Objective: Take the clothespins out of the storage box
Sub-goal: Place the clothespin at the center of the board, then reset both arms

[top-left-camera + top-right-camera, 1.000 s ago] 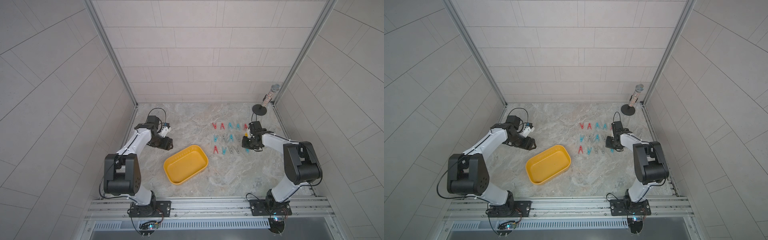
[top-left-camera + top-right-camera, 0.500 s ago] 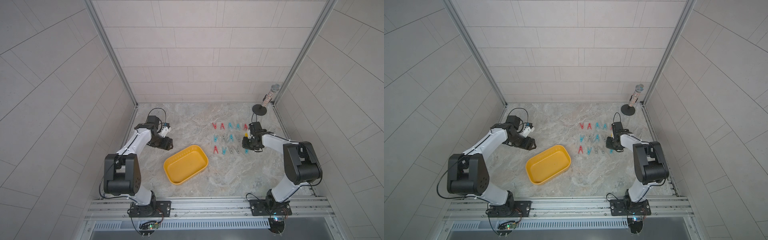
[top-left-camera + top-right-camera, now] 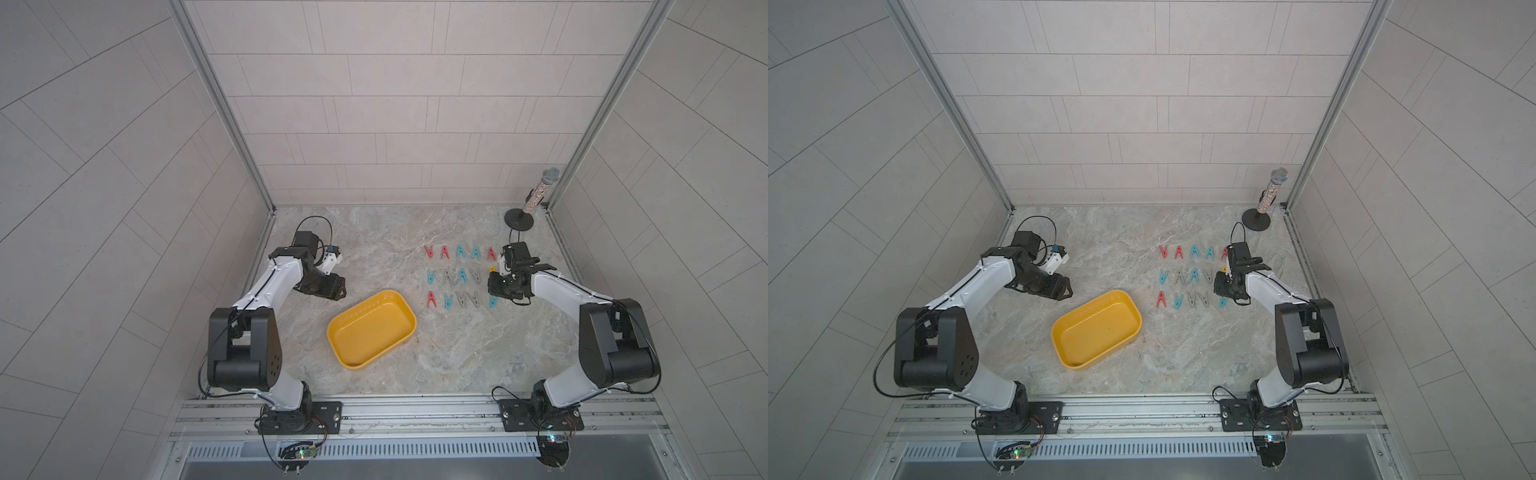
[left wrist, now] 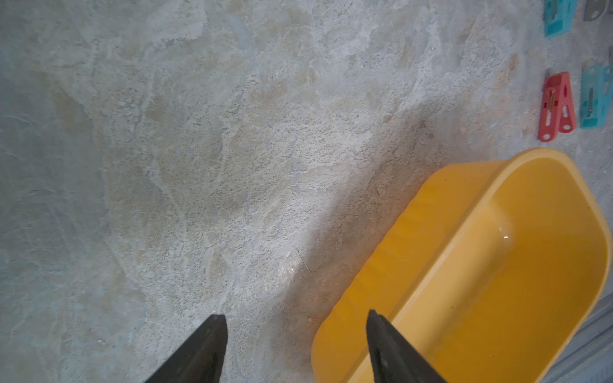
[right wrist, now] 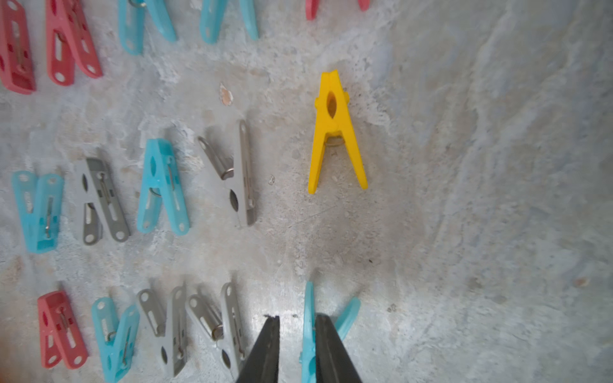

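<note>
Right wrist view gives the detail the others lack. The right gripper (image 5: 296,316) has its jaws a narrow way apart around a teal peg (image 5: 308,308). The peg touches one finger (image 5: 331,348), while a slit of table (image 5: 464,199) shows between it and the other finger, so I judge it is resting there, not pinched. It lies at the end of the row nearest the arm bases, in line with a yellow peg (image 5: 332,124) in the next row. That fits a plan of laying the clothespins (image 3: 457,276) in tidy rows, clear of the storage box (image 3: 370,332). In both top views the box sits empty mid-table, apart from the rows, so the emptying looks done or nearly so. Those views cannot show the jaw gap, because the gripper's own body hides it. Left wrist view shows the left gripper (image 4: 295,315) spread wide with nothing between its fingers, near the box, probably kept out of the way.
</note>
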You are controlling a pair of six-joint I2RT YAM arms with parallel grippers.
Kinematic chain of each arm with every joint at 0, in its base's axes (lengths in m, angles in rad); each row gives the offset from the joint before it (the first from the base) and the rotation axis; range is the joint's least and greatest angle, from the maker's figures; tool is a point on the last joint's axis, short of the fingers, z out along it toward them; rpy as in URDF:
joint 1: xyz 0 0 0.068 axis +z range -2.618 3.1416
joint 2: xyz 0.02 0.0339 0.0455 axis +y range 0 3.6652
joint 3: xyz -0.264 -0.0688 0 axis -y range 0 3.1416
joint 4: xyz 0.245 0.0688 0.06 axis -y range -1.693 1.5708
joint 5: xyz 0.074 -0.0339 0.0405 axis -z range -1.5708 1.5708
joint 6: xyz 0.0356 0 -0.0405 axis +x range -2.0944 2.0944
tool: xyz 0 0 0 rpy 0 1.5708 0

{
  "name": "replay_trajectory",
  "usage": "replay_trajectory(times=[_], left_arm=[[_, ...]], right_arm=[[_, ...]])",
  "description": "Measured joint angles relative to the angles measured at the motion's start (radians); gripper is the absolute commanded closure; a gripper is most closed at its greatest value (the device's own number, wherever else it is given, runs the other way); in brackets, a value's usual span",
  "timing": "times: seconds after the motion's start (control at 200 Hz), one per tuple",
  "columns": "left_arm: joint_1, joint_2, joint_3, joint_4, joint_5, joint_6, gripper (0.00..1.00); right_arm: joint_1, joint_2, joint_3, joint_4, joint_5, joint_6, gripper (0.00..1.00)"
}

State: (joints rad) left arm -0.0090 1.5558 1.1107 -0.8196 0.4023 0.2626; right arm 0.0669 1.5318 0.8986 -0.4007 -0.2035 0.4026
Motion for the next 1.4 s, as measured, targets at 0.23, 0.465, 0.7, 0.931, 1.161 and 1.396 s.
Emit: replay_trajectory(times=[0.23, 0.465, 0.7, 0.931, 1.161, 1.396], left_arm=[[0.007, -0.008, 0.000, 0.006, -0.027, -0.007, 0.21], [0.100, -0.038, 0.000, 0.066, -0.142, -0.045, 0.07], [0.171, -0.111, -0.145, 0.407, -0.263, -0.135, 0.00], [0.169, -0.251, -0.518, 0.888, -0.225, -0.215, 0.00], [0.136, -0.172, -0.681, 1.300, -0.209, -0.286, 0.00], [0.041, -0.006, -0.703, 1.566, -0.325, -0.290, 0.00]], right_arm=[[0.000, -0.097, -0.019, 0.018, -0.007, -0.011, 0.74], [0.000, -0.269, -0.116, 0.121, -0.049, -0.015, 0.59], [0.002, -0.433, -0.193, 0.251, -0.082, -0.033, 0.01], [0.002, -0.485, -0.204, 0.288, -0.083, -0.068, 0.01], [0.002, -0.590, -0.295, 0.342, -0.015, -0.089, 0.00], [0.002, -0.618, -0.416, 0.454, 0.046, -0.121, 0.00]])
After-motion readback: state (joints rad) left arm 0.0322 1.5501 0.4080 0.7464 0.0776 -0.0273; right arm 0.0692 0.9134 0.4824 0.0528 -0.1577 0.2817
